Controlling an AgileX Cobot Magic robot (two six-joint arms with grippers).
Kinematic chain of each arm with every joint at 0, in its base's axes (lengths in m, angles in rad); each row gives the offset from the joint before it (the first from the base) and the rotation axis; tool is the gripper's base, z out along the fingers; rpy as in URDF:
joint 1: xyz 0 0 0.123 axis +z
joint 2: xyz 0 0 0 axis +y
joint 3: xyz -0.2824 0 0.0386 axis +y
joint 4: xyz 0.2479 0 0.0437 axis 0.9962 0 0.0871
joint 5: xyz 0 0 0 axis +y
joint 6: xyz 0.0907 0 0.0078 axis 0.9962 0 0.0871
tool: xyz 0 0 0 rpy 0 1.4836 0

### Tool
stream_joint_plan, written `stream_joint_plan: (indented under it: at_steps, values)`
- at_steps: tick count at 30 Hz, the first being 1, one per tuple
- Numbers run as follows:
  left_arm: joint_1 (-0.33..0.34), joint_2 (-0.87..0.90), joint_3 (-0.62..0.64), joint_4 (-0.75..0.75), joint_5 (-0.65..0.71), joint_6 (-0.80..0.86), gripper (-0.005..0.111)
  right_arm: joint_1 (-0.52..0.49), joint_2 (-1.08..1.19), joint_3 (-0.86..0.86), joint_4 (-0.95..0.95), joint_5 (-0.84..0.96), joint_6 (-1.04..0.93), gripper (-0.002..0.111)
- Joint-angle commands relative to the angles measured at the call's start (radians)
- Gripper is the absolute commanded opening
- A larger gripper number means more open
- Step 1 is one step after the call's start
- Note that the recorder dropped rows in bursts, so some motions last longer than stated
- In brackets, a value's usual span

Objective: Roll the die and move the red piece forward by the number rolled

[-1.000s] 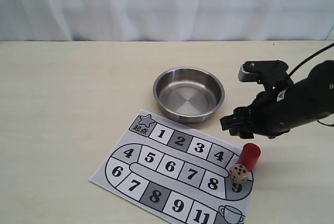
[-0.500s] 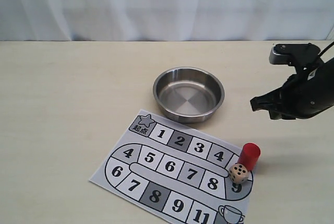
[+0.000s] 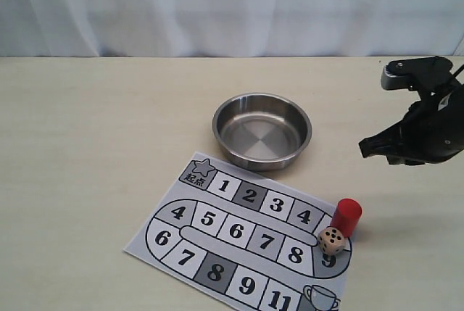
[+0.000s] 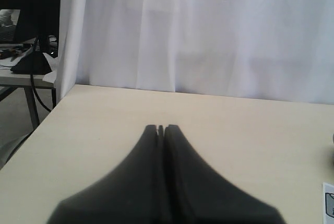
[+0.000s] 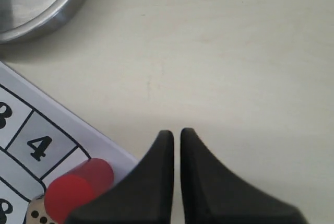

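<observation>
The red piece (image 3: 346,217) stands upright at the right edge of the numbered board (image 3: 217,242), just past square 4. The pale die (image 3: 332,239) rests against its lower left, over square 9, with several dark pips on top. My right gripper (image 3: 365,148) hovers apart from both, up and to the right, its jaws almost together with nothing between them. In the right wrist view the gripper (image 5: 176,132) hangs over bare table, with the red piece (image 5: 78,190) and a corner of the die (image 5: 35,214) to one side. The left gripper (image 4: 160,127) is shut and empty.
A steel bowl (image 3: 220,135), empty, sits behind the board; its rim (image 5: 62,10) shows in the right wrist view. A white curtain closes off the back of the beige table (image 3: 87,144). The left wrist view shows the table's edge and a side desk (image 4: 21,62) beyond it.
My right arm has drawn back from just above the red piece, up and to the right. The red piece and die have not moved.
</observation>
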Motion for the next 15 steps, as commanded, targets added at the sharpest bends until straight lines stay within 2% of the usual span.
stream_joint_plan:
  at_steps: [1,9,15]
  values:
    - [-0.006,-0.001,-0.006,-0.003,-0.007,-0.002,0.0,-0.005,-0.049,-0.028,-0.026,0.086,0.024,0.004]
    - [-0.006,-0.001,-0.006,-0.003,-0.007,-0.002,0.0,-0.005,-0.197,-0.04,-0.026,0.197,0.019,0.004]
    - [-0.006,-0.001,-0.006,-0.003,-0.005,-0.002,0.0,-0.005,-0.482,-0.04,-0.026,0.27,0.013,0.004]
